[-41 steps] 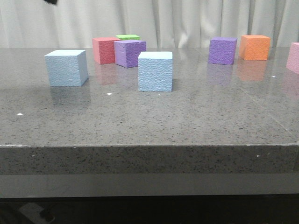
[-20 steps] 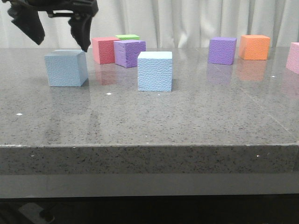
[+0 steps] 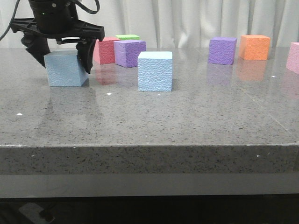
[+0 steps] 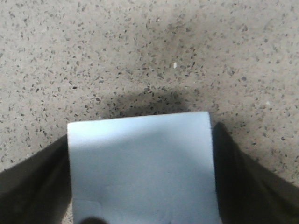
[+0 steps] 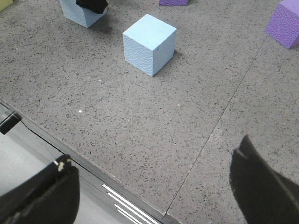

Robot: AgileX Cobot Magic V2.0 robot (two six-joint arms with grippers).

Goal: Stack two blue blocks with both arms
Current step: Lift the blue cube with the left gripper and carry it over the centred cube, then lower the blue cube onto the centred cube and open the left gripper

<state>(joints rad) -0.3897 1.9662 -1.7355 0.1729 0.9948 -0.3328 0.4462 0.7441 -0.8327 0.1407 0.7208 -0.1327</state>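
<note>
At the far left of the surface (image 3: 140,121), the left claw (image 3: 64,58) hangs over the first blue block (image 3: 66,70), with one black finger (image 3: 86,58) on each side of it; the jaws are wide, and in the left wrist view the block (image 4: 142,168) fills the gap between them, but I cannot tell whether the pads already touch its walls. The block stands flat on the grey stone. Behind it, a little to the right, are a red cube (image 3: 105,50), a green cube (image 3: 127,37) and a purple cube (image 3: 130,52). Nearer the middle stands the second blue block (image 3: 155,71), free and well apart from the first. Further right are another purple cube (image 3: 222,50), an orange cube (image 3: 255,47) and a pink cube (image 3: 294,57). The right claw (image 5: 154,186) appears only in its own wrist view, spread wide, holding nothing, near the front edge. The blocks look like pebbled foam, so probably light, a little soft and not slippery; I judge the best hold is on two opposite flat walls near the middle height, with gentle pressure so the foam does not squash or twist.
</note>
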